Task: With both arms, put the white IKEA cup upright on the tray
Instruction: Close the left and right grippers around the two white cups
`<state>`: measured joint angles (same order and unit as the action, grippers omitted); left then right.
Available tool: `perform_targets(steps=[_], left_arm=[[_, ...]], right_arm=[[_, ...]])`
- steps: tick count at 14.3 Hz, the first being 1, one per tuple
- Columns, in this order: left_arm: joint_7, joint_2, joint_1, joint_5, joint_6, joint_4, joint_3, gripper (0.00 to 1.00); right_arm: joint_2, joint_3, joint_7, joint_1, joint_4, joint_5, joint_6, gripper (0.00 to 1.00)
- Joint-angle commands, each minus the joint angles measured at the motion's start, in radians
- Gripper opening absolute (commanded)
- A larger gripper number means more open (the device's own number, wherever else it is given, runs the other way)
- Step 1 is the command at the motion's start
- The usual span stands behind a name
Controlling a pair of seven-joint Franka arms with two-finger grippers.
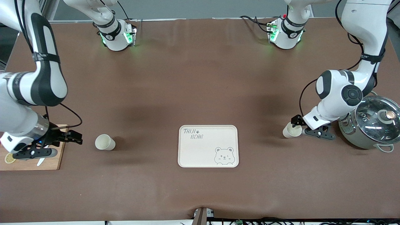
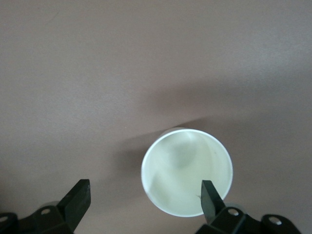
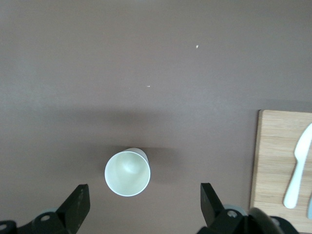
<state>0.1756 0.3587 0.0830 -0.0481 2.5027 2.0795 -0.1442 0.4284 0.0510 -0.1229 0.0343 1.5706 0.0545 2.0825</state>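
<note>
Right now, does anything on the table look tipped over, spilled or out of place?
Nothing stands out. Both white cups stand upright on the table, apart from the tray. The left gripper is open above one; the right gripper is open.

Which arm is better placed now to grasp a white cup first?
Left. The left end effector, open, already has one finger above the rim of the white plastic cup beside the steel pot. The right end effector, open, is short of the other white cup.
</note>
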Motion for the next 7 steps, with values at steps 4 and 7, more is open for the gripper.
perform_targets(steps=[4, 7], left_arm=[[0.022, 0.032, 0.017, -0.018, 0.061, 0.008, -0.001, 1.00], [0.024, 0.043, 0.017, -0.018, 0.080, 0.011, -0.001, 1.00]], right_arm=[[0.026, 0.003, -0.116, -0.004, 0.045, 0.013, 0.036, 1.00], [0.029, 0.003, -0.127, 0.003, 0.100, 0.011, 0.080, 1.00]])
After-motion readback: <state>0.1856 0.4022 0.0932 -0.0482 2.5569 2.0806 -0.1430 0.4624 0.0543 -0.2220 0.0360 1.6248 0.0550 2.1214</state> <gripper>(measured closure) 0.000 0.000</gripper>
